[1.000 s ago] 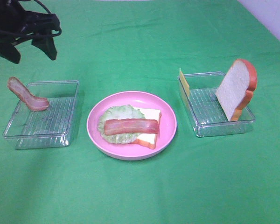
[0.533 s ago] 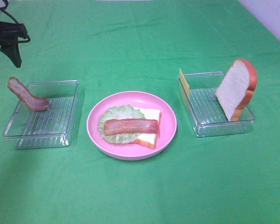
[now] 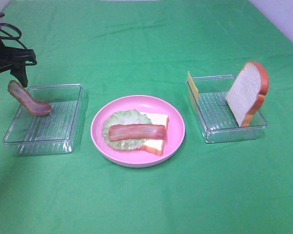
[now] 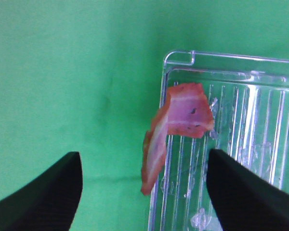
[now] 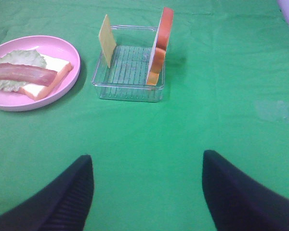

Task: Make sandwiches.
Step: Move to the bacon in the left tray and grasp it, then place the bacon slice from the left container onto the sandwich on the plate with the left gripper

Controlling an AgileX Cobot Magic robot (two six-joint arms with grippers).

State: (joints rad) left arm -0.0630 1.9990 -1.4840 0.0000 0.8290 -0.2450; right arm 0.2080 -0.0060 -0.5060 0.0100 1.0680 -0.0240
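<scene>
left claw (image 3: 7, 78) open at far left, over raised end of bacon (image 3: 28, 100), height unclear; strip slopes down-right into tray (image 3: 63, 88).

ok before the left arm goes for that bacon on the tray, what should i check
1. Left gripper open and empty: ok.
2. Tray bacon strip within the span of its fingers, wrist view: ok.
3. Strip lying flat in the left tray: not ok, it leans over the rim, one end raised.
4. Height above strip: cannot tell.
5. Plate stack of bread, lettuce, plate bacon ready: ok.
6. Right gripper open, away from plate: ok.
</scene>
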